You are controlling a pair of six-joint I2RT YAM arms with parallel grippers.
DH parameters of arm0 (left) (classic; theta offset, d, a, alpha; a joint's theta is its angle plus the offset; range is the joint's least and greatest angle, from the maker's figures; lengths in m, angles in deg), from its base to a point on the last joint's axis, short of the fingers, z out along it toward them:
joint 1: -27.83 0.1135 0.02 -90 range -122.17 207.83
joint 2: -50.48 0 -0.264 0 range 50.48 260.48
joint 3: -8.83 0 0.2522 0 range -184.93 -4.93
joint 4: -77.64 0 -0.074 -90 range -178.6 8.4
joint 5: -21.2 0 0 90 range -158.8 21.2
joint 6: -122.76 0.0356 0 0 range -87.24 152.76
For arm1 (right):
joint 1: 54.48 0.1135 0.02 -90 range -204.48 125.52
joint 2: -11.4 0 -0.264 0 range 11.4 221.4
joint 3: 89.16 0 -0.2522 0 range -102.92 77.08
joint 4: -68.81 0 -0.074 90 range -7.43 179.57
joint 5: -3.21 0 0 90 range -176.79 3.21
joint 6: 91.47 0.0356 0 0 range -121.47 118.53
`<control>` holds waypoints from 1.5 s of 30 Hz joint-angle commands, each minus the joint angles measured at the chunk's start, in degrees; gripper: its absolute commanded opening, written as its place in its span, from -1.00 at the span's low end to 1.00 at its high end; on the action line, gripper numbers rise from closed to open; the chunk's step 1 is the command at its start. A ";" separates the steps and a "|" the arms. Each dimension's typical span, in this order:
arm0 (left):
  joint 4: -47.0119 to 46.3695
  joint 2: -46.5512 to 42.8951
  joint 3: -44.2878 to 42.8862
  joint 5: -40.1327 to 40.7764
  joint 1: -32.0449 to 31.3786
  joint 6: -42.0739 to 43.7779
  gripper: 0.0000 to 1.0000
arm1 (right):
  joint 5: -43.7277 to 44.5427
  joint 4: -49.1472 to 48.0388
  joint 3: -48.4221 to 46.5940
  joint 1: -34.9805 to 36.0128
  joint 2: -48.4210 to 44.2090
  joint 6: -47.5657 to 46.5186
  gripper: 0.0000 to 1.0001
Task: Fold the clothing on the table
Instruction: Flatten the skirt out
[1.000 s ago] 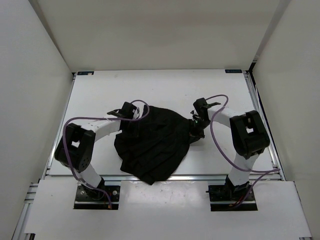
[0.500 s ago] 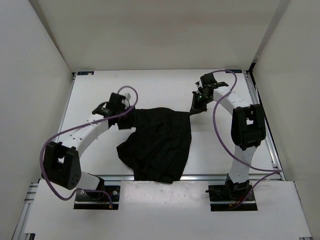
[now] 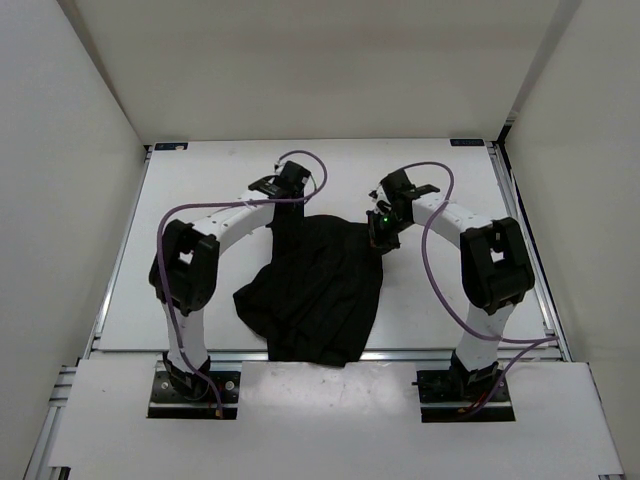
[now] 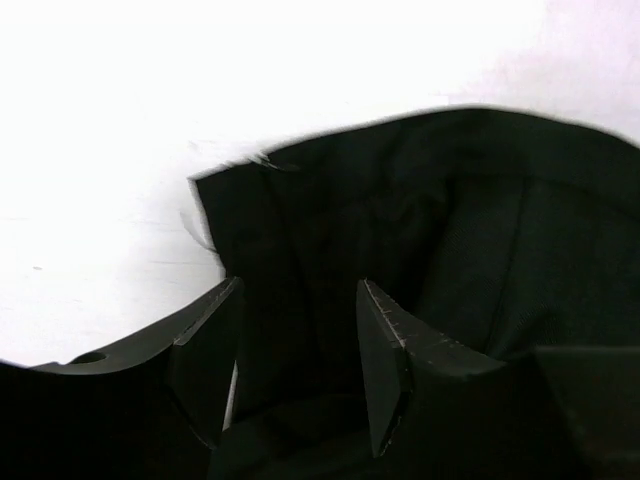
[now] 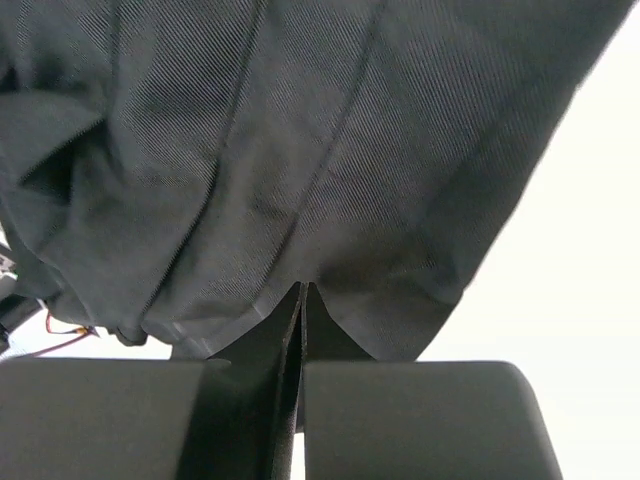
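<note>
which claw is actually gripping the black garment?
Neither; the right claw is shut but empty above the clothing; the left claw stands open over it.

Both arms bent inward toward frame centre. Left gripper (image 4: 300, 290) stood half open; right gripper (image 5: 303, 292) was shut above the clothing (image 5: 300, 150).

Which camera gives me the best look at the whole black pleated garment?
The top external view: the entire pleated garment lies in frame on the table. The left wrist view shows only one edge beyond the open left fingers; the right wrist view shows just pleats beneath the shut right fingers.
</note>
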 commanded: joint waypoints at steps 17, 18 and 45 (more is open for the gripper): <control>-3.37 4.78 0.65 4.92 -2.96 -7.24 0.13 | -3.77 0.47 8.20 -5.27 -9.14 -2.68 -0.99; -3.64 5.13 1.18 4.91 -3.22 -7.33 0.13 | -4.03 0.56 8.11 -5.45 -9.13 -2.68 -1.00; 3.22 6.37 -9.90 12.37 -6.47 -3.03 -0.90 | -4.65 0.30 8.82 -6.68 -10.10 -2.24 -1.00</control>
